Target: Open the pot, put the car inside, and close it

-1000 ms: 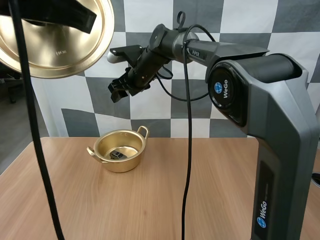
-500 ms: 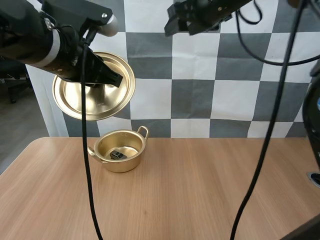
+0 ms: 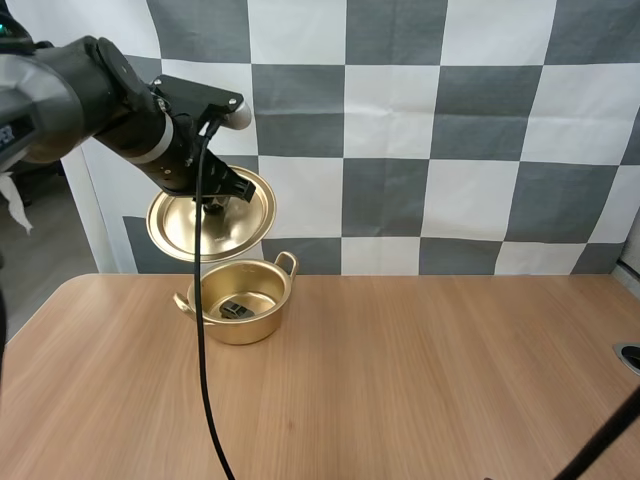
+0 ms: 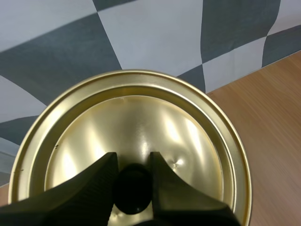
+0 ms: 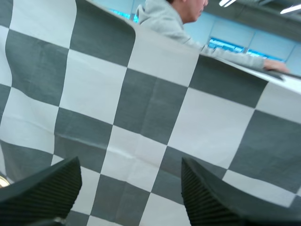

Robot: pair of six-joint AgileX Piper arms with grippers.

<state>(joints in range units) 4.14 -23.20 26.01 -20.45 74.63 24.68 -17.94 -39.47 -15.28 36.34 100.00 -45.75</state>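
Note:
A gold pot [image 3: 240,302] with two handles stands open on the wooden table [image 3: 400,380], left of centre. A small dark car [image 3: 233,309] lies on its bottom. My left gripper [image 3: 212,201] holds the gold lid [image 3: 210,225] tilted in the air just above the pot's back rim. In the left wrist view its fingers [image 4: 96,186] are shut on the lid's black knob [image 4: 133,188], and the lid [image 4: 141,136] faces the camera. My right gripper [image 5: 127,197] stands open with its ribbed fingers [image 5: 42,188] wide apart and nothing between them, pointed at the backdrop.
A person leans over the top of the backdrop in the right wrist view. The wooden table stretches bare to the right of the pot and toward the front edge.
My left arm has brought the lid down and to the right, from high at the left to just above the pot. My right arm has swung up and out of the high view.

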